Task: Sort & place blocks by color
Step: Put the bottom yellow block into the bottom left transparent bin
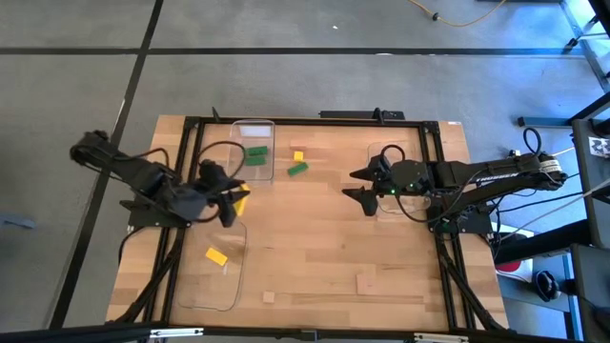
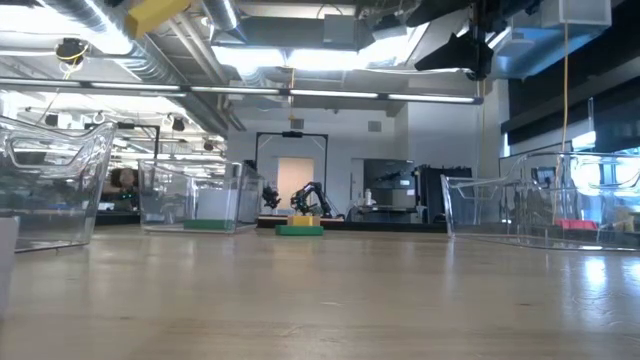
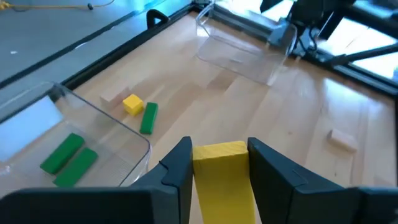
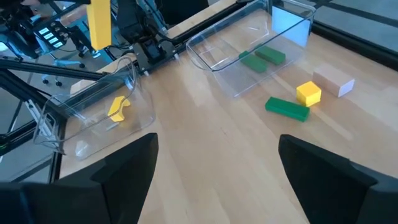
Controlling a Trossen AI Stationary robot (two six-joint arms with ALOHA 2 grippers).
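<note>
My left gripper (image 1: 233, 200) is shut on a yellow brick (image 3: 221, 177), high over the table between the two left trays. The far-left clear tray (image 1: 253, 129) holds two green bricks (image 3: 68, 158). The near-left clear tray (image 1: 205, 295) holds one yellow brick (image 1: 216, 255). A green brick (image 1: 298, 170), a yellow cube (image 1: 297, 155) and a tan block (image 3: 112, 96) lie on the table beside the far tray. My right gripper (image 1: 365, 188) is open and hovers at the right clear tray (image 1: 391, 151), touching nothing. My left gripper pinches the yellow brick (image 3: 217, 152) between its two fingers (image 3: 177, 168), one on each long side. The brick is lifted clear, high above the table (image 2: 155, 12), and in the right wrist view it hangs upright (image 4: 99, 25).
Two tan blocks (image 1: 366, 283) (image 1: 270, 297) lie near the table's near edge. A black frame (image 1: 315, 119) runs around the work area. Open wood lies in the table's middle (image 1: 315, 238). The room beyond shows lab benches and other equipment.
</note>
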